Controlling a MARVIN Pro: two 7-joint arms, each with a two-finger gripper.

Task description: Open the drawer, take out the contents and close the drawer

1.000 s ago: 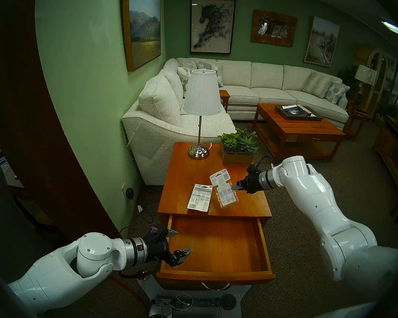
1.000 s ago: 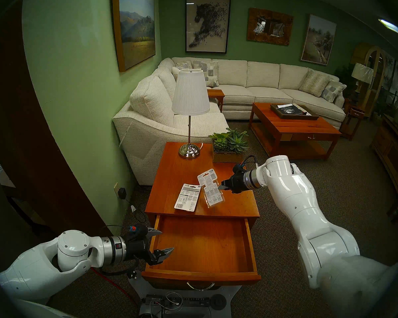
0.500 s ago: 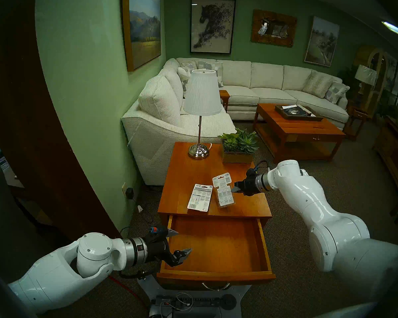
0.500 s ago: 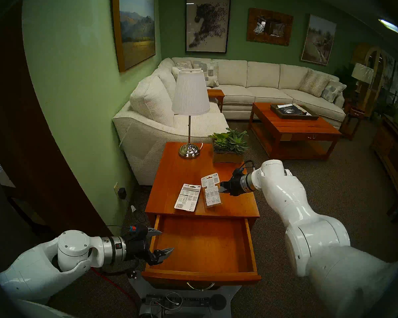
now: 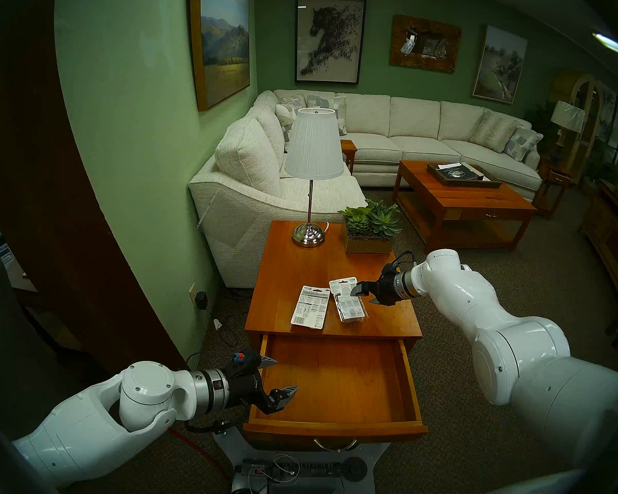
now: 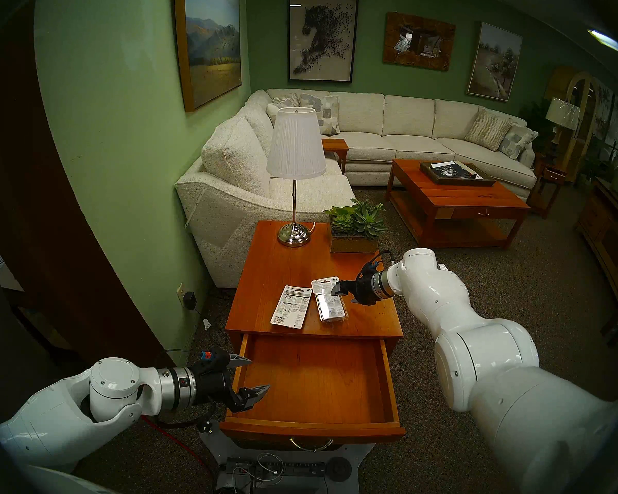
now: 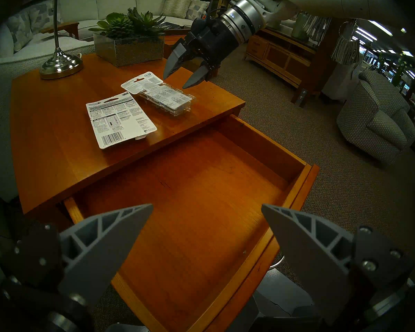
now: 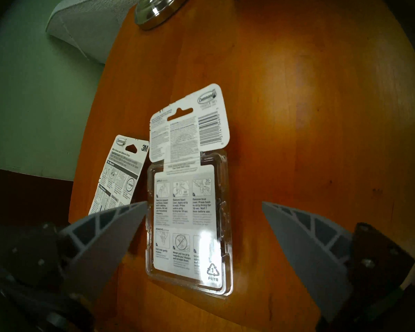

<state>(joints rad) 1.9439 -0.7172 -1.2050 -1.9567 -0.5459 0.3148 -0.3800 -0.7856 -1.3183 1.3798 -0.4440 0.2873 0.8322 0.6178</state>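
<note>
Cherry tabletop: clear blister pack, white printed backing.

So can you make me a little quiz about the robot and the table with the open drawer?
1. True or false: the drawer has nothing in it.
2. Where do the white card and the clear pack lie? A) on the table top B) in the drawer C) on the floor
3. Fill in: the right gripper is ____ above the clear pack, holding nothing.

Key:
1. True; only bare wood shows inside.
2. A; they lie side by side on the table, in front of the lamp and the plant.
3. Open. The left gripper is open too, over the drawer.
</note>
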